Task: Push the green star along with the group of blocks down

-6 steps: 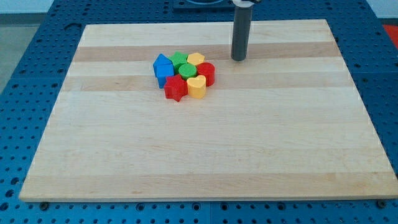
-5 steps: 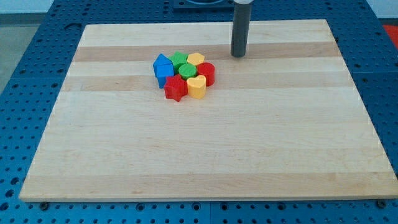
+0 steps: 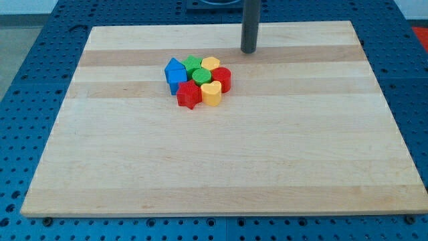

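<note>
A tight cluster of blocks sits on the wooden board, left of centre near the view's top. The green star is at the cluster's top edge, with a yellow block to its right and two blue blocks to its left. A green round block is in the middle, a red round block at the right, a red star and a yellow heart at the bottom. My tip rests on the board above and to the right of the cluster, apart from every block.
The board lies on a blue perforated table that shows on all sides. The rod's upper part leaves the view at the top.
My tip has moved a little up and to the left, toward the view's top. The blocks have not moved.
</note>
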`<state>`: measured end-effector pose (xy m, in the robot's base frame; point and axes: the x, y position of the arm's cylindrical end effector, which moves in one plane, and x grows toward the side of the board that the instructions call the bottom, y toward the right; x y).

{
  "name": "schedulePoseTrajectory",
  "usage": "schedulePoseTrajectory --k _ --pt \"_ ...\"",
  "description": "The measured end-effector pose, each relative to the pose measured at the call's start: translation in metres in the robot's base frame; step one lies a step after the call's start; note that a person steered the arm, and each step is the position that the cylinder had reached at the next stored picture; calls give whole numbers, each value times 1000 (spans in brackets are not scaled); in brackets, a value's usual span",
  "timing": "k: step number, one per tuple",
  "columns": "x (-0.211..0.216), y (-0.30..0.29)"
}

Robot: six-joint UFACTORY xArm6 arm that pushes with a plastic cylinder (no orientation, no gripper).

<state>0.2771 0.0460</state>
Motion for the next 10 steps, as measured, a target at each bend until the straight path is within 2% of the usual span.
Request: schedulePoseTrajectory --k 2,4,6,10 --pt "16 -70" --pt "30 -114" --pt "47 -116" --pt "107 -122"
